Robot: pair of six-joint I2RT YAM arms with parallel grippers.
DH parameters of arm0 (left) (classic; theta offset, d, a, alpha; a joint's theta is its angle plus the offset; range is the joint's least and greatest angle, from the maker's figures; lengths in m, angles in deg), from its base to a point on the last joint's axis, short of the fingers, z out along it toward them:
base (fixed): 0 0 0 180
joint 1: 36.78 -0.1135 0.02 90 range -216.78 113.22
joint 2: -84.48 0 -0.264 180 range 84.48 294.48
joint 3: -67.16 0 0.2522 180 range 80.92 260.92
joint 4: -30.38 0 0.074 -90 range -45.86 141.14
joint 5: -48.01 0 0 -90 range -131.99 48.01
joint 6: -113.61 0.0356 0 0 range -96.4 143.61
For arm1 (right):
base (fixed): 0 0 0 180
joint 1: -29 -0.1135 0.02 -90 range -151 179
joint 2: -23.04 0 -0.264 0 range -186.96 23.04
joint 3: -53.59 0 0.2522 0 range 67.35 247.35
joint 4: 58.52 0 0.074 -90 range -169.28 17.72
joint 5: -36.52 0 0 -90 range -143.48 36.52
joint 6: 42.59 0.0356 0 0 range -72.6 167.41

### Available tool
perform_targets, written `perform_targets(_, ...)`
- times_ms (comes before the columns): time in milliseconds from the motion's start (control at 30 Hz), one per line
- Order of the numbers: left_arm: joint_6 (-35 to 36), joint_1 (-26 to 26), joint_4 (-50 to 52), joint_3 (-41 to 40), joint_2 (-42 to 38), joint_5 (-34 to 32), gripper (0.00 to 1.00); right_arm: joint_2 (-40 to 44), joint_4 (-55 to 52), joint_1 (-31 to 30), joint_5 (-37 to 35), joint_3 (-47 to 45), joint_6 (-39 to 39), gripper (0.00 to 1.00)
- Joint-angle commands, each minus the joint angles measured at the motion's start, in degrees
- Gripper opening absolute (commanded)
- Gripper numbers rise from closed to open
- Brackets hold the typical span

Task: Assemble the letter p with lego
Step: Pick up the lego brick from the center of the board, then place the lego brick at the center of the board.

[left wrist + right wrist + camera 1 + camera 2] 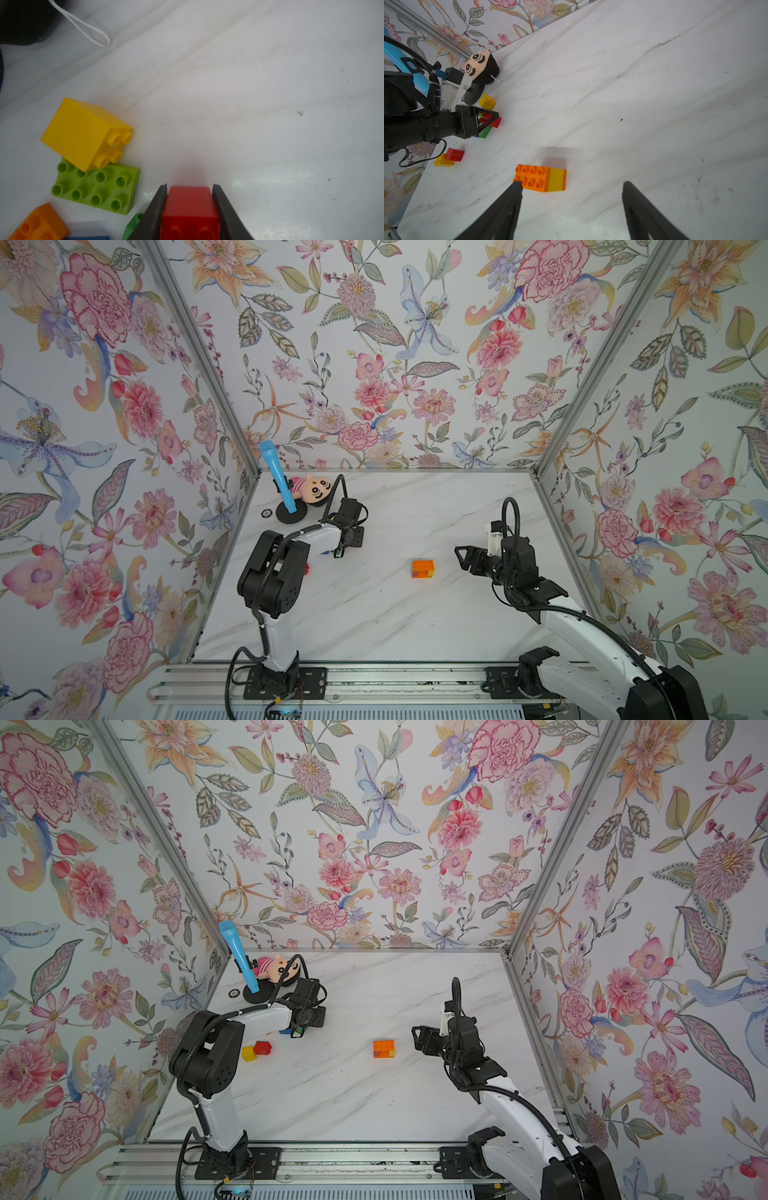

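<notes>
**Status: early stage.** The only joined work in view is the orange-and-yellow block (423, 568). It stands alone on the bench (374, 622) at centre frame in both top views and consists of an orange eight-stud brick mated to yellow. How many yellow pieces it contains cannot be read from these views. No stem or bowl of a letter P is recognisable.

**Left pincer** (189, 185): the jaws are closed against both flanks of a red brick (190, 207), at the lower centre of the left wrist view. Whether that brick is clear of the bench cannot be determined.

**Right pincer** (572, 183): the jaws are spread wide and hold nothing. It sits near the block, to its right in both top views, and is not around it.

**Loose stock** lies left of centre in both top views, under and beside the left arm:
- a yellow brick (83, 133), tipped on its side and resting partly on a light-green brick (97, 187)
- an orange brick (37, 224) and a blue piece (89, 238)
- a dark-green brick (485, 132)
- a loose red brick (262, 1047) touching a small yellow brick (249, 1053)

**Outstanding, as judged:** nearly everything — the gripped red brick is not seated on the block, and the loose stock is unplaced.
</notes>
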Motion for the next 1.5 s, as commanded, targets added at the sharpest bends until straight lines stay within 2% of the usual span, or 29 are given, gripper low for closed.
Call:
perform_targets(0,-1.67,1.47,0.22,-2.16,-3.13,-0.21,0.24,1.41,-0.22,0.51,-0.76,-1.22,-0.07,0.78)
perform_targets(333,-9.90,10.20,4.16,-8.54,-11.75,-6.06,0.23,-0.96,1.71,1.39,-0.20,-1.71,-0.15,0.78)
perform_targets(500,-19.04,14.77,4.53,-12.89,-15.40,-6.09,0.23,-2.62,3.28,1.37,0.28,-1.75,0.35,0.78)
perform_targets(667,-28.30,19.60,2.27,-14.93,-15.76,-6.31,0.23,-3.92,4.23,1.40,1.01,-1.55,1.12,0.78)
perform_targets(767,-30.74,20.81,1.56,-14.54,-14.65,-6.74,0.23,-3.42,4.63,1.34,1.41,-1.95,1.51,0.78)
perform_targets(933,-32.25,21.82,-0.69,-15.04,-12.42,-6.32,0.29,-3.32,3.65,1.40,1.23,-1.71,0.93,0.79)
perform_targets(1000,-31.68,22.07,-1.34,-14.85,-11.88,-6.01,0.36,-3.15,3.31,1.42,1.08,-1.57,0.78,0.79)
perform_targets(1100,-30.52,22.03,0.14,-13.43,-11.37,-6.43,0.41,-2.97,3.66,1.44,0.85,-1.65,1.04,0.79)
perform_targets(1267,-29.67,22.02,1.11,-12.79,-13.51,-7.01,0.56,-3.80,4.48,1.48,1.41,-1.78,1.53,0.79)
perform_targets(1467,-24.11,16.93,5.31,-10.06,-20.09,-8.49,0.65,-4.04,4.53,1.48,1.87,-1.35,1.29,0.79)
